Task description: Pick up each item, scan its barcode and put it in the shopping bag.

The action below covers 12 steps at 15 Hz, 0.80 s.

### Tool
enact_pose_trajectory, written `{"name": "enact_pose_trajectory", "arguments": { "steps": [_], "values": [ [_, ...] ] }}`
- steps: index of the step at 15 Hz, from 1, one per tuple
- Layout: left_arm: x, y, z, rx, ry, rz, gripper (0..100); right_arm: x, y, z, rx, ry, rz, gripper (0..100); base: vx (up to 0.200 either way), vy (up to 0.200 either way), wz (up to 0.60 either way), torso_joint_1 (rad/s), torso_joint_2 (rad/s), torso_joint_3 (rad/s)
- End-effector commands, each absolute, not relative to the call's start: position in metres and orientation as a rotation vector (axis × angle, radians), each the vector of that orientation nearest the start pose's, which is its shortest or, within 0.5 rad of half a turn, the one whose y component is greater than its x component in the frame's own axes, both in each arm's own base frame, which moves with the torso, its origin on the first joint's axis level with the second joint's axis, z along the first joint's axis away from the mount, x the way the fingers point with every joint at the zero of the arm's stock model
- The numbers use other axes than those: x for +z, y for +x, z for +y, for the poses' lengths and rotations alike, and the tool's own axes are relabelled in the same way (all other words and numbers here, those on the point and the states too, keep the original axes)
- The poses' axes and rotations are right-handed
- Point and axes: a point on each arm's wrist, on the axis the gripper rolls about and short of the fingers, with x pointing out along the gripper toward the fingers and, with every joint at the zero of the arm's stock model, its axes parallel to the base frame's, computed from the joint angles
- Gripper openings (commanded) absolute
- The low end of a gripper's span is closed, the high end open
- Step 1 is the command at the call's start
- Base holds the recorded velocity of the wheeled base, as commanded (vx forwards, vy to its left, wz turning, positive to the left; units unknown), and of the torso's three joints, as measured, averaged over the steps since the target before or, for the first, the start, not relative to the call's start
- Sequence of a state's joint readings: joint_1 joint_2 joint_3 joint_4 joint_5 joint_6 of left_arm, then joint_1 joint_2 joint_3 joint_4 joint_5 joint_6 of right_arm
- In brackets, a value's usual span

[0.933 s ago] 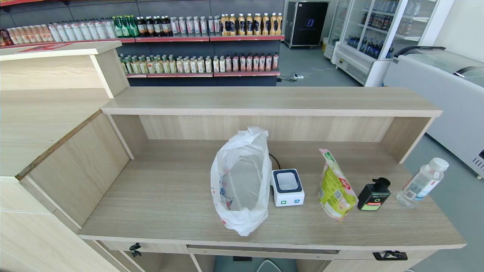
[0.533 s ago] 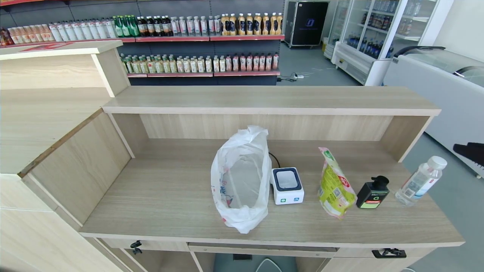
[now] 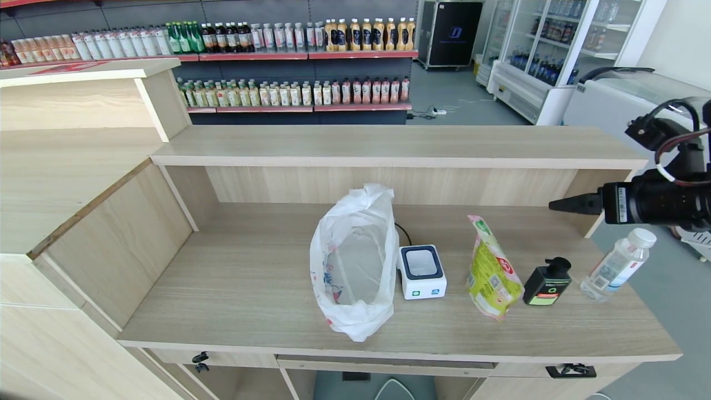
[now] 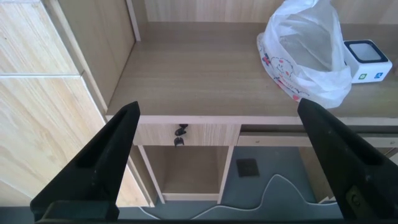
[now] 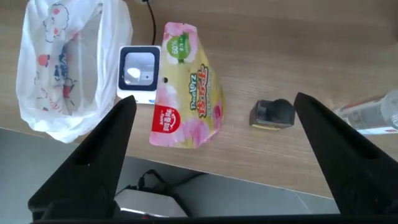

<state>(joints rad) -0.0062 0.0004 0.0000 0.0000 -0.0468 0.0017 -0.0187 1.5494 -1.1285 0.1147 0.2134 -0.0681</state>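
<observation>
On the wooden counter (image 3: 233,300) stands an open white shopping bag (image 3: 355,266), with a small white scanner (image 3: 422,272) right beside it. Further right stand a yellow-green snack pouch (image 3: 491,272), a black pump bottle (image 3: 547,283) and a clear water bottle (image 3: 616,266). My right gripper (image 3: 555,205) hangs high above the pump bottle, open and holding nothing. Its wrist view looks down past the right gripper (image 5: 214,102) on the pouch (image 5: 186,87), scanner (image 5: 138,71) and bag (image 5: 62,68). My left gripper (image 4: 217,107) is open, high in front of the counter's left front edge, with the bag (image 4: 311,50) beyond it.
A raised ledge (image 3: 389,144) runs along the back of the counter, and a side wall (image 3: 111,239) closes its left end. Keys hang from drawers (image 3: 572,371) under the front edge. Drink shelves and fridges stand in the room behind.
My right arm has come in from the right edge of the head view and now reaches over the counter's right end. The items have not moved.
</observation>
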Motion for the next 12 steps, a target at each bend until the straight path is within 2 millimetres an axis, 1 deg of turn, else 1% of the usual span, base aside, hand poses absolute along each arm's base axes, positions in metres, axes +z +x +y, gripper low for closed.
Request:
{"name": "enact_pose_trajectory", "arguments": {
  "steps": [1, 5, 8, 9, 10, 12],
  "values": [
    [0.076, -0.023, -0.001, -0.054, 0.002, 0.001, 100, 0.21, 0.313, 0.004, 0.229, 0.006, 0.655, 100, 0.0, 0.0, 0.0, 0.0, 0.0, 0.0],
    [0.076, -0.023, -0.001, -0.052, 0.002, 0.001, 100, 0.183, 0.328, 0.015, 0.311, 0.032, 0.755, 100, 0.0, 0.0, 0.0, 0.0, 0.0, 0.0],
    [0.076, -0.023, -0.001, -0.052, 0.002, 0.001, 100, 0.17, 0.338, 0.017, 0.34, 0.044, 0.794, 100, 0.0, 0.0, 0.0, 0.0, 0.0, 0.0],
    [0.076, -0.023, -0.001, -0.054, 0.002, 0.001, 100, 0.17, 0.338, 0.017, 0.34, 0.044, 0.794, 100, 0.0, 0.0, 0.0, 0.0, 0.0, 0.0],
    [0.076, -0.023, -0.001, -0.054, 0.002, 0.001, 100, 0.164, 0.343, 0.017, 0.348, 0.045, 0.807, 100, 0.0, 0.0, 0.0, 0.0, 0.0, 0.0],
    [0.076, -0.023, -0.001, -0.052, 0.002, 0.001, 100, 0.157, 0.346, 0.02, 0.399, 0.038, 0.817, 100, 0.0, 0.0, 0.0, 0.0, 0.0, 0.0]
  ]
}}
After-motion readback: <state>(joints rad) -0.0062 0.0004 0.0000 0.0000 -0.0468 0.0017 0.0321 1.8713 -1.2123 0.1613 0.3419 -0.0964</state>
